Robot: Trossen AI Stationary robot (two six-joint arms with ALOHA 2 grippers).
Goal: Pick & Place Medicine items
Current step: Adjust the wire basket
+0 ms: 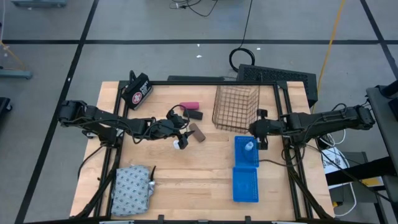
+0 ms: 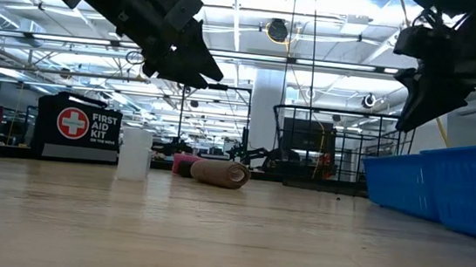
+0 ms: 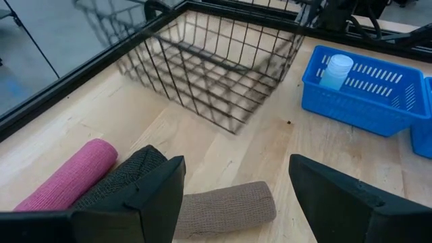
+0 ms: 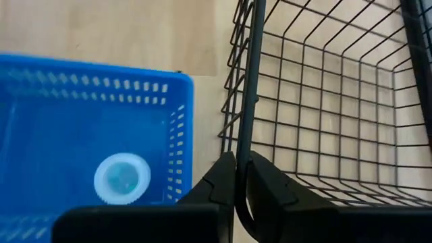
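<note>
While left tool spread, right tool pressed together: wire basket.

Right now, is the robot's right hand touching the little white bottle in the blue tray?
Apart. The right wrist view shows the shut right hand gripping the basket rim, the white bottle standing alone in the blue tray.

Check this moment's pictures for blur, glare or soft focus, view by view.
Left wrist view: wire basket looks smeared, brown roll sharp. Low view: ceiling lights glare behind, tabletop foreground soft. Right wrist view: white bottle slightly soft. High view: evenly lit.
</note>
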